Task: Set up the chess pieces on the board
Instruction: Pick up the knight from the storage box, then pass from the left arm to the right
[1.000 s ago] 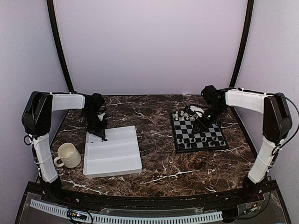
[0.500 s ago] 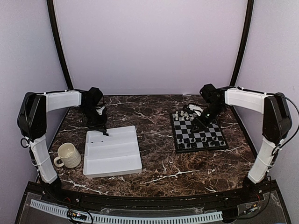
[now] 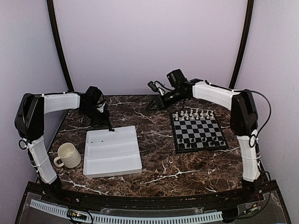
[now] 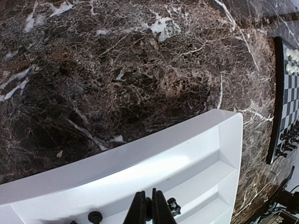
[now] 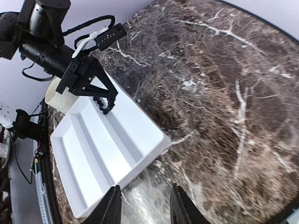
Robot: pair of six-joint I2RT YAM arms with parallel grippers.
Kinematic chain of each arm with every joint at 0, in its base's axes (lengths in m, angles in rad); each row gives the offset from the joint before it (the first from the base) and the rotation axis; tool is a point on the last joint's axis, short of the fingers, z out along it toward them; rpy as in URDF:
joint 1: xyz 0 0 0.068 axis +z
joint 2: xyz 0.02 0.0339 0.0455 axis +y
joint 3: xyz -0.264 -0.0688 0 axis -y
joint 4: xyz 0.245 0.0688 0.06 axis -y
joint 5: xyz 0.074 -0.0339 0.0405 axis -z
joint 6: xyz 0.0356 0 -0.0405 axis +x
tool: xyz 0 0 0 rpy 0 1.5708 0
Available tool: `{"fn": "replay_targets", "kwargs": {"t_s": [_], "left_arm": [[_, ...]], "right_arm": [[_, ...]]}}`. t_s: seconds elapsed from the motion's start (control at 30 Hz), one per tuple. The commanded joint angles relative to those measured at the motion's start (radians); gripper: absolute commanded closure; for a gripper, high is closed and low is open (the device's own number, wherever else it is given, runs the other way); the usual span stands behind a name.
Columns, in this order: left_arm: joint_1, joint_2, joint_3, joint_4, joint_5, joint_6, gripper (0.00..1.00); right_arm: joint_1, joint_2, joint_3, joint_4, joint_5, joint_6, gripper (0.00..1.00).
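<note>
Left gripper (image 4: 148,206): slim black fingers pressed together on a knobbly black chessman (image 5: 104,105), poised just over the far channel of the glossy white stepped tray (image 3: 112,154). Loose black pieces (image 4: 95,217) lie in that channel, both to the left of the fingertips.

Right gripper (image 5: 145,205): fingers apart with nothing between them, above the bare brown, white-veined marble table (image 3: 159,163). The checkered board (image 3: 198,132) lies to its right and nearer the arm bases. White chessmen (image 3: 194,113) line the board's far edge and black chessmen (image 3: 196,141) its near rows.
</note>
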Motion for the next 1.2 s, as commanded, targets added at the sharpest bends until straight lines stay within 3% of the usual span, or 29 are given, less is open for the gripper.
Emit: {"fn": "replay_targets", "kwargs": {"t_s": [0.0,0.17,0.43,1.17], "left_arm": [[0.005,-0.098,-0.077,0.14,0.037,-0.107,1.0],[0.005,-0.146,-0.169,0.264,0.053,-0.206,1.0],[0.002,-0.183,-0.241,0.385,0.126,-0.307,1.0],[-0.077,-0.143,-0.204,0.405,0.147,-0.327,1.0]], "right_arm": [[0.099,0.13,0.096,0.128,-0.075,0.286,0.62],[0.155,0.267,0.162,0.256,-0.137,0.46,0.58],[0.191,0.38,0.187,0.432,-0.264,0.604,0.55],[0.207,0.418,0.173,0.551,-0.304,0.705,0.69]]}}
